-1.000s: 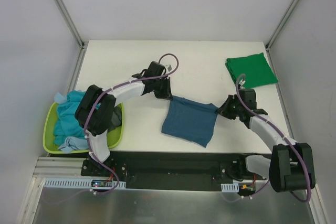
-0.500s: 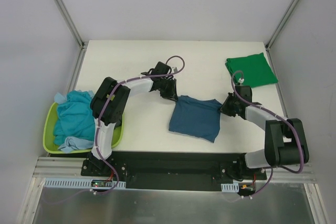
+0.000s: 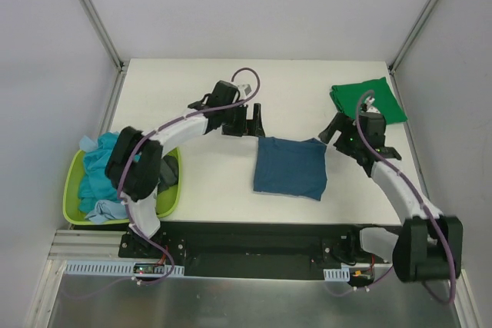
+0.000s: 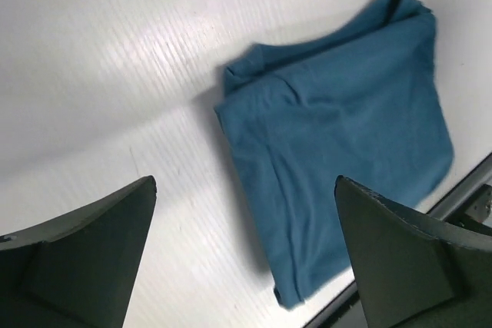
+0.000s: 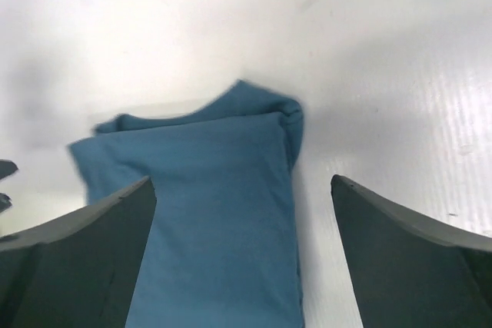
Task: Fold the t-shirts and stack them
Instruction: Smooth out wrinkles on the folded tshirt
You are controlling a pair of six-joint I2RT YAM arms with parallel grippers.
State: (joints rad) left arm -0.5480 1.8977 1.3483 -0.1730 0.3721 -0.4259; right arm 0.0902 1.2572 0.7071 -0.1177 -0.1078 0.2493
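At far corners of blue shirt (image 3: 290, 168): left claw (image 3: 247, 122) and right claw (image 3: 332, 131), both wide, empty; green shirt (image 3: 367, 103) farther right, nearer right claw.

A white desk (image 3: 207, 186) fills the middle of the booth, its surface faintly ribbed up close. At its near left corner sits a lime-green plastic basket (image 3: 69, 190), hanging partly past the desk's edge. A black base plate (image 3: 254, 240) runs along the near side, with a dull metal sheet (image 3: 254, 301) below it. Slanted aluminium posts (image 3: 92, 13) frame plain white walls (image 3: 254, 5).
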